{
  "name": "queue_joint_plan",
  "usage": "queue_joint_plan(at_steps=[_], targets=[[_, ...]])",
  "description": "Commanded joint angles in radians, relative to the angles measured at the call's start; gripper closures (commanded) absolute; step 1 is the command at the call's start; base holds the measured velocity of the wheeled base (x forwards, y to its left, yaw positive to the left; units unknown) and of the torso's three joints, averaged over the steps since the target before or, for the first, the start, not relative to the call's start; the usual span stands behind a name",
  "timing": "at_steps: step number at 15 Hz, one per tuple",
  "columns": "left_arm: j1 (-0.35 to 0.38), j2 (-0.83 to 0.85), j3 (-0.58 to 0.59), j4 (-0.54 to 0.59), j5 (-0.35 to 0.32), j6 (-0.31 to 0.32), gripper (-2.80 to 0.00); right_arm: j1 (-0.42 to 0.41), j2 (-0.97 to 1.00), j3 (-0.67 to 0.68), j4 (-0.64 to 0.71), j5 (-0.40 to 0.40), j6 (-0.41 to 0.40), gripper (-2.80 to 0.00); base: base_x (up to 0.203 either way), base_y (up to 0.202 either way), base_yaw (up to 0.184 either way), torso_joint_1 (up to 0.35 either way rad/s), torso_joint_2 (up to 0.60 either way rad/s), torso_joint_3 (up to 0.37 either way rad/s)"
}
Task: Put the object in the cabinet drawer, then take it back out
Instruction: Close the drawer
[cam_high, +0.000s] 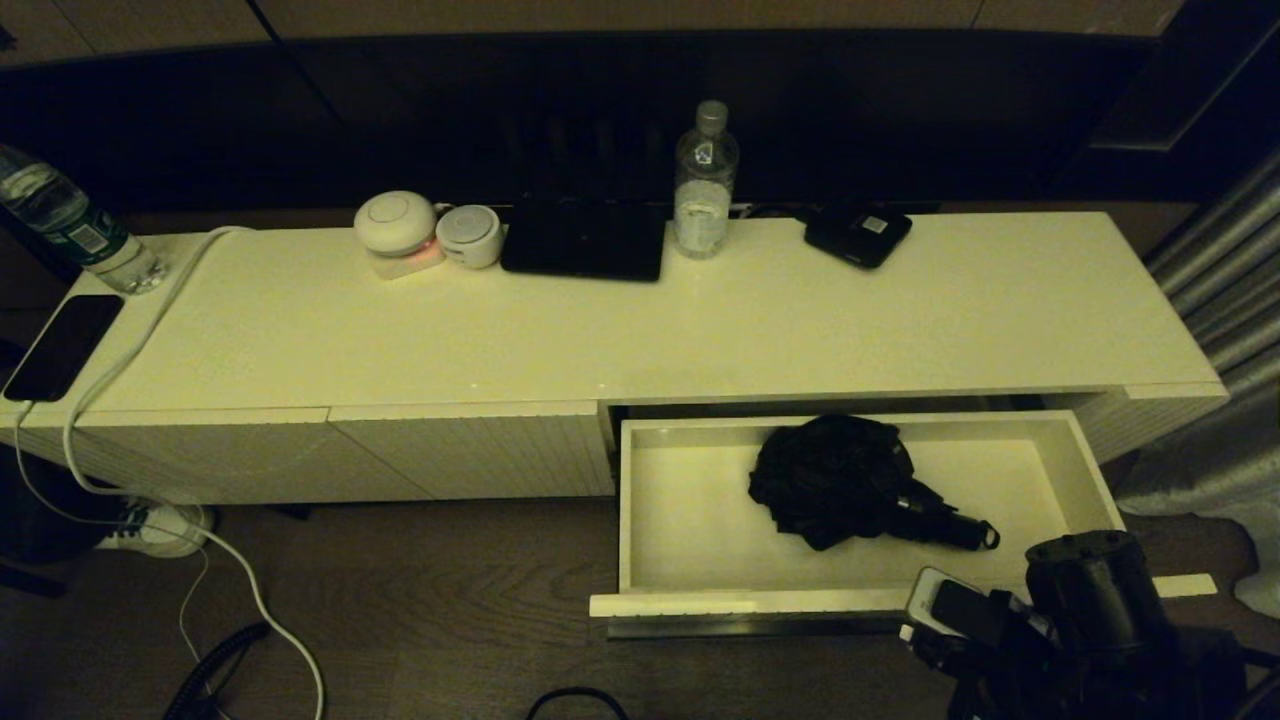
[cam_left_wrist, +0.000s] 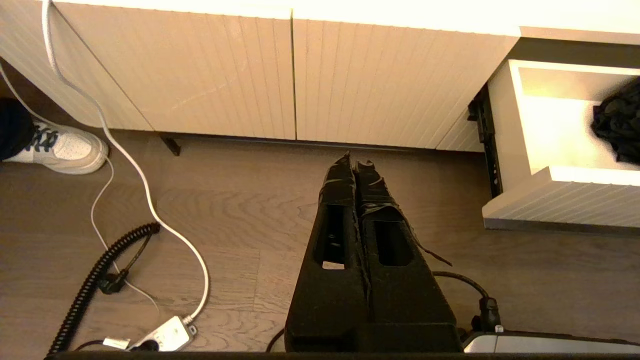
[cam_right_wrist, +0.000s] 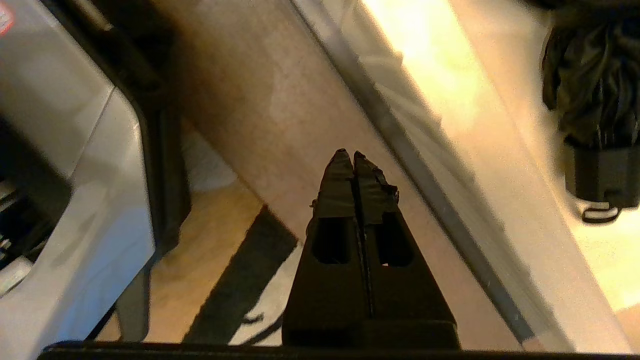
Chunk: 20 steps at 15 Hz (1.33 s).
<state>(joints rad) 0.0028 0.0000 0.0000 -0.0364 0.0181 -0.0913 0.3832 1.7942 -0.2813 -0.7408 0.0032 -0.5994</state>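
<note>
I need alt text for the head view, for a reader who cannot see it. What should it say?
A black folding umbrella lies inside the open white cabinet drawer, handle toward the robot's right. The right arm is low, in front of the drawer's right end. A water bottle stands on the cabinet top.

Looks like a dim home or hotel room: long white sideboard (cam_high: 700, 330) on wood flooring (cam_left_wrist: 225, 225), grey curtain (cam_high: 1230, 300) at 3 o'clock, water bottle (cam_high: 705, 180), phone (cam_high: 62, 347) charging at 9 o'clock.
</note>
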Motion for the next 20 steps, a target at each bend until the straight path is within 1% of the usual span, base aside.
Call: queue_joint_plan(at_steps=[1, 4, 8, 10, 18, 20], targets=[[0.0, -0.002, 0.0, 0.0, 0.0, -0.001, 0.0, -0.001, 0.073, -0.004, -0.052, -0.005, -0.003, 0.0, 0.0, 0.0, 0.0, 0.0, 0.0, 0.0], [0.0, -0.002, 0.0, 0.0, 0.0, -0.001, 0.0, -0.006, 0.108, -0.012, -0.138, -0.011, -0.008, 0.0, 0.0, 0.0, 0.0, 0.0, 0.0, 0.0], [0.0, -0.002, 0.0, 0.0, 0.0, -0.001, 0.0, -0.011, 0.139, -0.02, -0.214, -0.051, -0.01, 0.0, 0.0, 0.0, 0.0, 0.0, 0.0, 0.0], [0.0, -0.002, 0.0, 0.0, 0.0, -0.001, 0.0, -0.013, 0.164, -0.032, -0.289, -0.054, -0.011, 0.0, 0.0, 0.0, 0.0, 0.0, 0.0, 0.0], [0.0, -0.002, 0.0, 0.0, 0.0, -0.001, 0.0, -0.032, 0.188, -0.096, -0.384, -0.056, -0.011, 0.0, 0.0, 0.0, 0.0, 0.0, 0.0, 0.0], [0.0, -0.002, 0.0, 0.0, 0.0, -0.001, 0.0, -0.035, 0.192, -0.117, -0.389, -0.08, -0.009, 0.0, 0.0, 0.0, 0.0, 0.0, 0.0, 0.0]])
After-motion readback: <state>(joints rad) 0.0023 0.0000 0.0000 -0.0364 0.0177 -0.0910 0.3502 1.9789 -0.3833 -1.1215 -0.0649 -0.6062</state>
